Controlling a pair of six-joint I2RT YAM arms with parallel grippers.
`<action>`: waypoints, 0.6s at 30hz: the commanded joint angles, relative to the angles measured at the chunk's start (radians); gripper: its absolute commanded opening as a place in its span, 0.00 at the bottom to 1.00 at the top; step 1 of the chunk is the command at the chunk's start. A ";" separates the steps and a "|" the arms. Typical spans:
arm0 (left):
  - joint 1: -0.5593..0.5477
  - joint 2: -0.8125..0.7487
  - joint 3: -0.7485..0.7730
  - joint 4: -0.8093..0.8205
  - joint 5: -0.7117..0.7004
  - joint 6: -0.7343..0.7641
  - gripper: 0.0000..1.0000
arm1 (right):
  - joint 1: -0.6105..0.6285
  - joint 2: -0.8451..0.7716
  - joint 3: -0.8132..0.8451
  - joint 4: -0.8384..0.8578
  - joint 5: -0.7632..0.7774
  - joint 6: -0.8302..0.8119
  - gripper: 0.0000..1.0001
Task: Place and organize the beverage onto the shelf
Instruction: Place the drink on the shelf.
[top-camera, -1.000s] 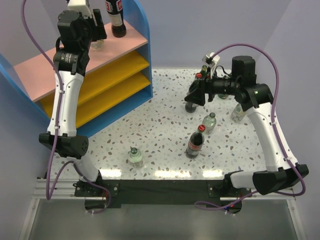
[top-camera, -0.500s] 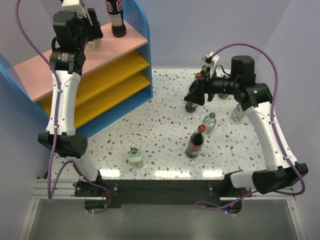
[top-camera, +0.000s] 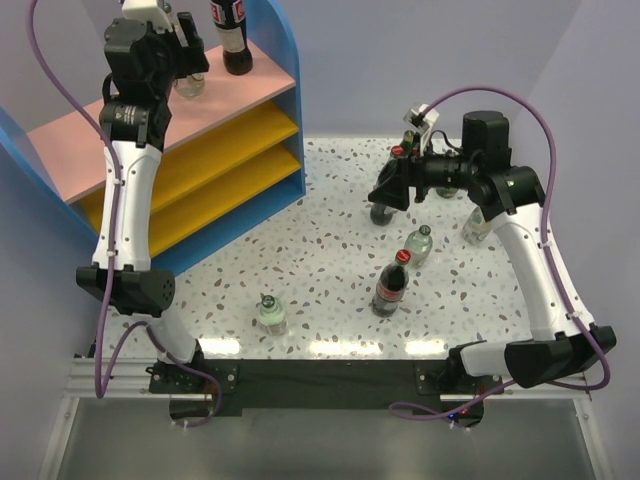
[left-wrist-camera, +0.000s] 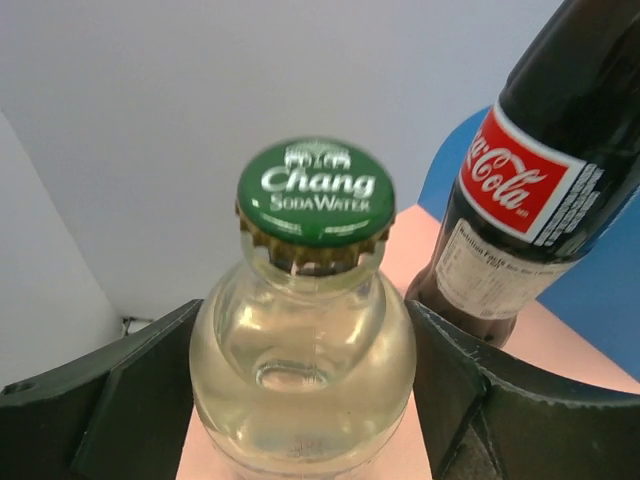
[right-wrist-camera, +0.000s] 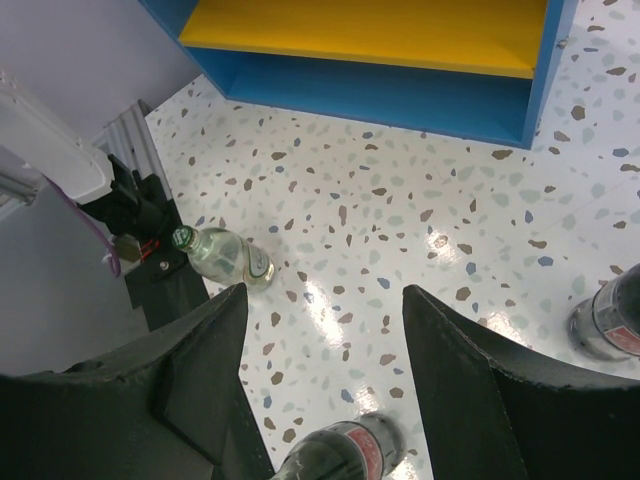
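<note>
Beverage on the shelf (top-camera: 70, 150): one cola bottle (left-wrist-camera: 530, 190); one clear bottle (left-wrist-camera: 300, 350).

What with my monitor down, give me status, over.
Left fingers flank clear green-capped soda-water bottle on shelf's pink top board, grip unclear. Right fingers open, empty. Dark cola bottle close beside.

Robot lab mock-shop: plain lilac backdrop (top-camera: 420, 60), speckled table (top-camera: 330, 270), arms (top-camera: 535, 260) bolted to metal rail (top-camera: 85, 378), toy-coloured shelf (top-camera: 215, 150).

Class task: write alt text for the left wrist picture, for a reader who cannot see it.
A clear bottle with a green cap stands on a pink board between the fingers of the left gripper, a cola bottle beside it.
</note>
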 joint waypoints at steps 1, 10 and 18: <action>0.004 -0.051 0.024 0.144 0.007 -0.003 0.84 | -0.003 -0.007 0.024 0.033 -0.030 0.014 0.67; 0.006 -0.088 0.038 0.140 0.013 0.000 0.98 | -0.003 -0.012 0.035 0.014 -0.030 -0.014 0.67; 0.004 -0.210 -0.012 0.118 0.031 0.006 1.00 | -0.005 -0.021 0.070 -0.076 -0.037 -0.162 0.75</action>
